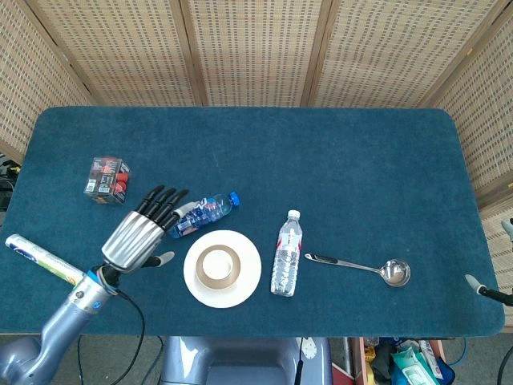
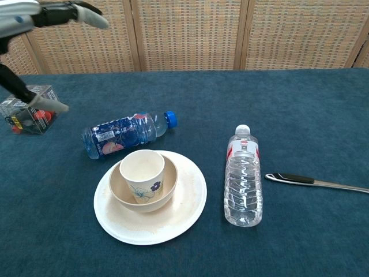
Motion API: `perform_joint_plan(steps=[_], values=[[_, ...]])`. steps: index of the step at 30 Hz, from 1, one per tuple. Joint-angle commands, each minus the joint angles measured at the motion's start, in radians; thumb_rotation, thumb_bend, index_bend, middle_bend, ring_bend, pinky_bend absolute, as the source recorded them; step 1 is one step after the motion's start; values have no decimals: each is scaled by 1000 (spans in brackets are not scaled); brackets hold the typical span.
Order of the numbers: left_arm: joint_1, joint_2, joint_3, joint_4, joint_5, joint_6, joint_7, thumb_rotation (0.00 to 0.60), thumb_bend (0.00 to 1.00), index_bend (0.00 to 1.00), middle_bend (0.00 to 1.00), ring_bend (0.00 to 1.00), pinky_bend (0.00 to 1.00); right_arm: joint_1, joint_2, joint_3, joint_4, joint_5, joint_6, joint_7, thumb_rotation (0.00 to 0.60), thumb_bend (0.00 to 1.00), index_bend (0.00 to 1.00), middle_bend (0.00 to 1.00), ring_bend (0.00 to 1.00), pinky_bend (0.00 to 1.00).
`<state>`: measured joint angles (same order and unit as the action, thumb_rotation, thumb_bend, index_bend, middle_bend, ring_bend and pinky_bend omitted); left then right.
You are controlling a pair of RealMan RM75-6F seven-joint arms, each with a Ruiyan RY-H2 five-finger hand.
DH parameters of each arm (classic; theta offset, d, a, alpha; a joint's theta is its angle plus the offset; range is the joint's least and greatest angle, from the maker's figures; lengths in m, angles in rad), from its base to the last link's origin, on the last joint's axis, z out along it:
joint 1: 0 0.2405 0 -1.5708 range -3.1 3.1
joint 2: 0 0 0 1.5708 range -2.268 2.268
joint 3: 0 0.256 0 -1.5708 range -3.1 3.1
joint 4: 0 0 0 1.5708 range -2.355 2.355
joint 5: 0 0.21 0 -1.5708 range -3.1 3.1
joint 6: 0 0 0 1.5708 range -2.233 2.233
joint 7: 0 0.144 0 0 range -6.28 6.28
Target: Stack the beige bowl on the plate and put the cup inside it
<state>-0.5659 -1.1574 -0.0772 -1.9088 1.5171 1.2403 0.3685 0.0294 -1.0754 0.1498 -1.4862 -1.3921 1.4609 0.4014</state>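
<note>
Cup stood upright inside the beige bowl, with a small blue flower printed on its side. Bowl sat on the plate, near the table's front edge, left of centre. Task's stack seen complete, nothing touching it.

Left hand hung raised to the left of the plate, well apart from it, fingers spread and stretched out, holding nothing. Showed only partly in the chest view, at the top left corner. Right hand barely seen at the far right edge of the head view; could not tell how it was set.

Blue-labelled bottle lay on its side just behind the plate, blue cap pointing right. Clear water bottle lay just right of the plate, white cap away from the robot. Ladle lay beyond that, bowl end to the right. Small box sat far left; wrapped roll lay near the front left edge.
</note>
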Motion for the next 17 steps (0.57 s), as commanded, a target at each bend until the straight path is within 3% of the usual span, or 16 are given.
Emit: perform_joint_plan(steps=[1, 8, 17], values=[[95, 51, 41, 22, 45, 113, 43, 600, 90, 14, 0, 0, 0, 3, -4, -4, 0, -13, 4, -13, 600, 139, 9, 0, 0, 0], [297, 1, 139, 129, 58, 319, 47, 600, 86, 0, 0, 0, 0, 13, -18, -12, -10, -42, 16, -69, 600, 140, 9, 0, 0, 0], [408, -68, 173, 294, 19, 353, -114, 600, 70, 0, 0, 0, 0, 27, -43, -22, -28, -80, 36, -169, 600, 140, 9, 0, 0, 0]])
